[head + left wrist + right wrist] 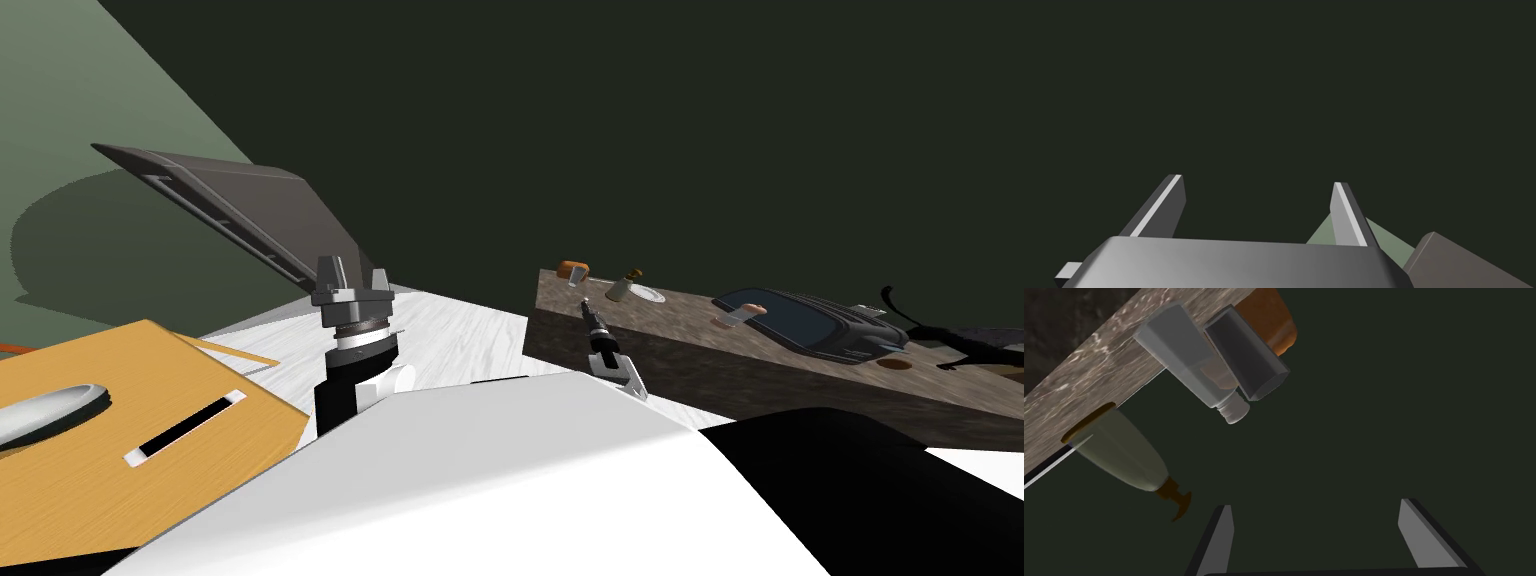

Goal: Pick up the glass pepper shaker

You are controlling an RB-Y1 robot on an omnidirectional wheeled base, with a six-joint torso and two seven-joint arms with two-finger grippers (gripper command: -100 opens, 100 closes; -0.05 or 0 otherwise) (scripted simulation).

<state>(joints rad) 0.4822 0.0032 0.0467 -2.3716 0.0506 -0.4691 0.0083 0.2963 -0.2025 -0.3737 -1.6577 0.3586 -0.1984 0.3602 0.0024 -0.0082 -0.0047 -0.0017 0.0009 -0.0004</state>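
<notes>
Right gripper (1316,504) released, 2 fingers spread, nothing between them, away from the clear glass shaker (1189,358). Shaker stands on brown stone counter (1089,373) near its edge, touching a dark grey shaker (1244,353); olive pump bottle (1124,458) nearby. Left gripper (1256,181) released, raised.

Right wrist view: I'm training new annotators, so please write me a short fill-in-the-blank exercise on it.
1. The right gripper has its fingers ___, with nothing between them.
2. The clear shaker and the dark shaker stand side by side on the stone ___.
3. The olive bottle is topped by a brown ___.
Missing words: open; counter; pump.
</notes>
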